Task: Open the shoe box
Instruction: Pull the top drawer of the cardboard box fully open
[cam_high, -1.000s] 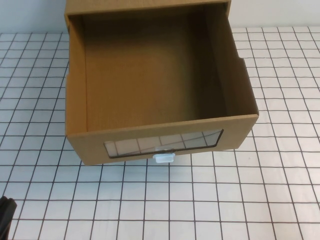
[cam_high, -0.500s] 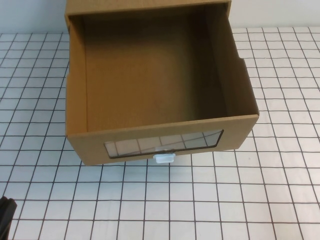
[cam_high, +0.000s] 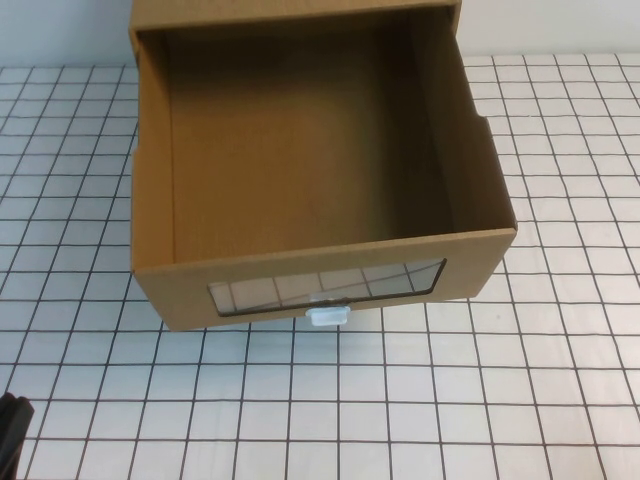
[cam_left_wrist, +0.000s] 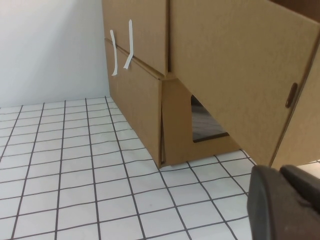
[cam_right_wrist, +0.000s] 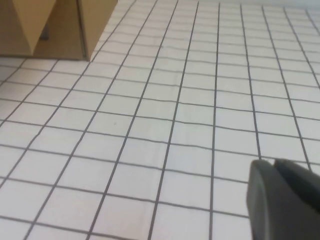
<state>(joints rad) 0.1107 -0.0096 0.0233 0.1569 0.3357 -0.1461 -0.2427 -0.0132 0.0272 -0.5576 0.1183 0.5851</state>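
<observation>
You have the shoe box (cam_high: 300, 150) at the far middle of the gridded tabletop (cam_high: 560, 380), standing open; its drawer is out of the brown outer sleeve (cam_high: 290, 12) and its bare cardboard inside faces straight up. The long axis runs from the far edge of the tabletop towards your robot; the front panel (cam_high: 180, 290) is the near end and faces the robot, skewed a little so that its right corner lies further away than its left. That panel carries a clear window (cam_high: 325, 285) with a small white pull tab (cam_high: 328, 316) on its lower edge.

Your left pincer (cam_high: 10, 435) sits low at the near left corner of the tabletop, well apart from the box; in the left wrist view its fingers (cam_left_wrist: 272, 200) lie pressed together with only a thin seam between them, pinching nothing; the same view looks along the box's left side, where two white tape strips (cam_left_wrist: 122, 50) hang on the cardboard.

Your right pincer (cam_right_wrist: 282, 192) is outside the high view; its wrist view shows it over bare grid, jaws pressed together and empty, with a corner of the box well apart from it.
</observation>
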